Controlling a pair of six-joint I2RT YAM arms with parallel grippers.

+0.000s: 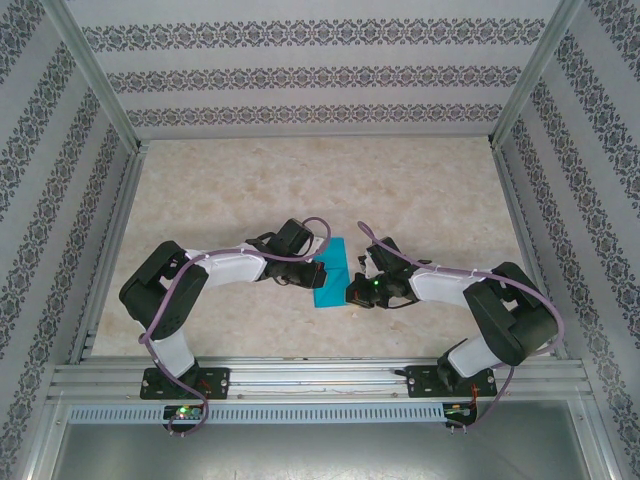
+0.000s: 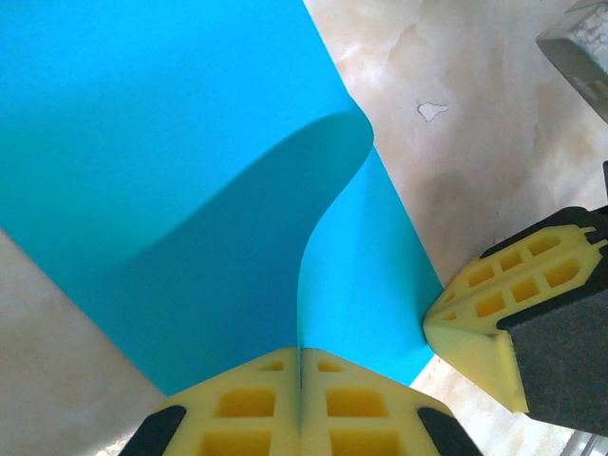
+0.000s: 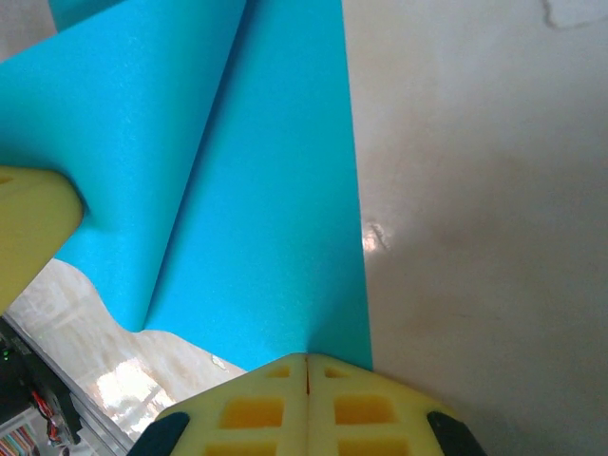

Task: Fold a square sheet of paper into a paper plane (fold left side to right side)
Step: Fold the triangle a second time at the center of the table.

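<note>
Square sheet of paper: left pincer, right pincer pinching, elbows outward

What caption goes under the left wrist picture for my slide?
The left tool pinches the curling blue paper; right tool grips its edge alongside.

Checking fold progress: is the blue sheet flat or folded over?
Partly folded: the sheet curls over itself, uncreased, its lifted side in the shut left hand.

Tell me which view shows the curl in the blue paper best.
The left wrist view: the paper sits close up, its lifted flap curving over in a clear S-bend. The right wrist view shows a straighter, flatter stretch; the top view shows a small distant patch.
</note>
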